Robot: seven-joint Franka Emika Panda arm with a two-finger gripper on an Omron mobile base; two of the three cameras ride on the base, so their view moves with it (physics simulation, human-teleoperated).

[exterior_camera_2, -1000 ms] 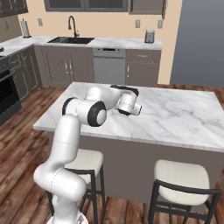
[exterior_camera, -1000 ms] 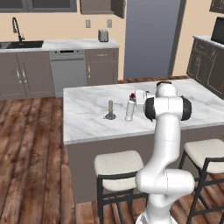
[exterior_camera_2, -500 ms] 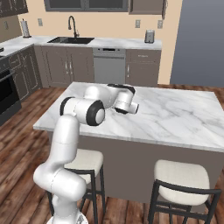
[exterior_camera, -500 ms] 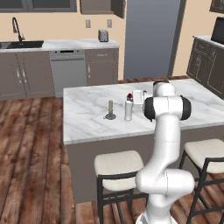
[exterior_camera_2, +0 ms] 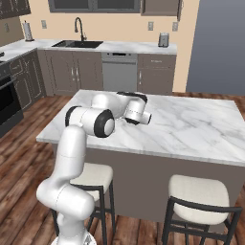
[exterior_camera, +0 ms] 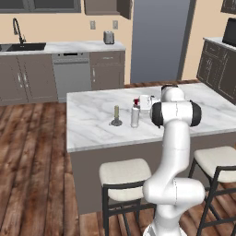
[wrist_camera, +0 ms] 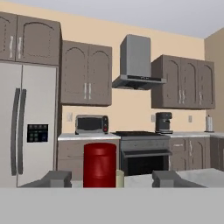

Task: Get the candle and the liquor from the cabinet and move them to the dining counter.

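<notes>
On the dining counter: both task items stand on the white marble top, near the middle of its left half in the left base view.
Liquor: upright on the marble, red cap up; in the hand view the cap rises between the two dark fingertips with a gap on each side.
Candle: upright in its dark dish holder, just beside the bottle on the sink side, apart from it.
Gripper: half a second ago the hand sat tight against the bottle's top; now the fingers stand spread around the cap, no longer clamping it.
Meaning: the bottle looks released, so judging by how things lie, both items are delivered and only a clean retreat remains.
Risk: a fingertip brushing the cap on the way out could tip the bottle toward the candle.
Containers: the upper cabinet above the toaster has its door open, the other cabinet fronts along the walls appear shut; contents hidden.
</notes>
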